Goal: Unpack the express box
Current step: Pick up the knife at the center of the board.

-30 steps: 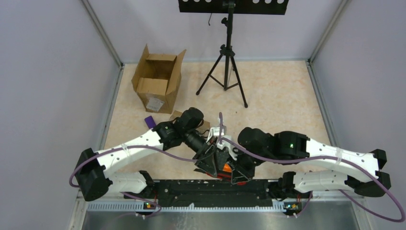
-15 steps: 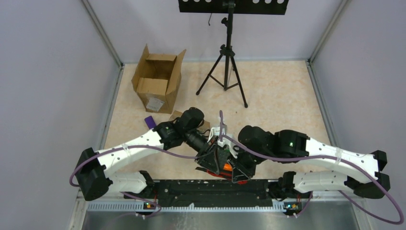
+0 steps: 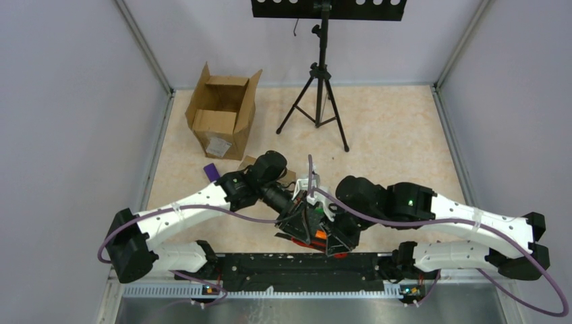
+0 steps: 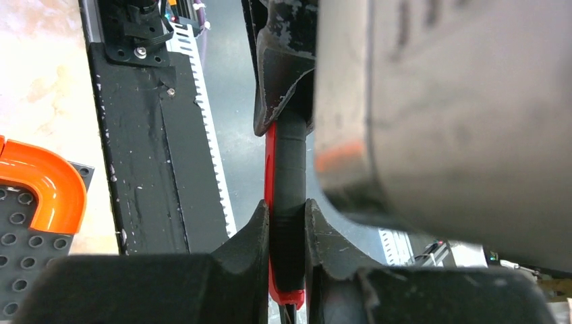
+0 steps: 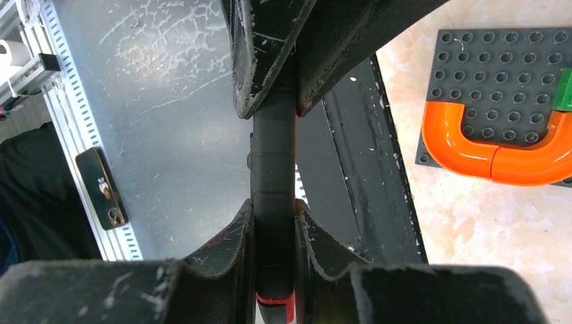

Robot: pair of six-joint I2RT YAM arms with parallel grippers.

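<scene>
The express box (image 3: 222, 115) is a brown cardboard carton at the far left of the floor, with its flaps open. Both grippers meet low in the middle, near the arm bases. My left gripper (image 3: 301, 226) is shut on one end of a slim black and red tool (image 4: 289, 175). My right gripper (image 3: 330, 236) is shut on the other end of that tool (image 5: 273, 162). In the left wrist view the left gripper (image 4: 288, 223) pinches the black bar, and the right gripper's fingers (image 4: 280, 81) clamp its far end. The right wrist view shows the right gripper (image 5: 273, 223) in the same hold.
A black tripod (image 3: 320, 88) stands at the back centre. A purple item (image 3: 211, 170) and a brown cardboard piece (image 3: 248, 162) lie beside the left arm. Below the grippers lies a grey studded plate (image 5: 499, 67) with an orange curved piece (image 5: 499, 158). A phone (image 5: 101, 189) rests on the metal ledge.
My left gripper has closed onto the black and red tool that the right gripper was holding. Both wrists shifted slightly; the box has not moved.
</scene>
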